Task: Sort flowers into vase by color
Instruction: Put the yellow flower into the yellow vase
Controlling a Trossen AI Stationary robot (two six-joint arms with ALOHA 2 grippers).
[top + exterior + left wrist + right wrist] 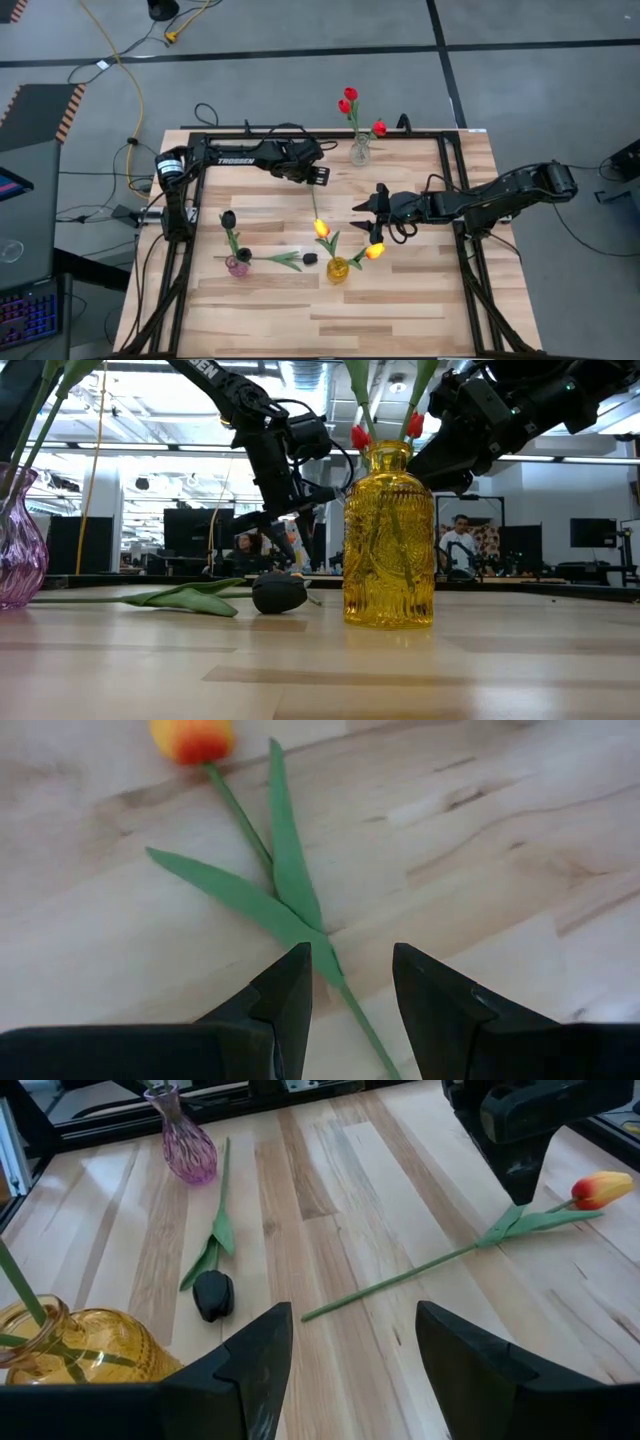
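Observation:
A yellow-orange tulip (470,1250) lies on the table, its head (192,738) pointing to the near side. My left gripper (350,985) hangs over it, open and pointing steeply down. Its fingers stand on either side of the thin stem (315,205), just below the leaves. A black tulip (213,1292) lies flat between the purple vase (238,266) and the yellow vase (338,270). The yellow vase holds two yellow-orange tulips (375,250), and the purple vase holds two black ones (228,218). My right gripper (362,205) waits open, right of centre.
A clear vase (360,153) with red tulips (350,95) stands at the far edge. A black frame (455,190) runs along the table's sides. Bare wood lies along the near edge (330,320).

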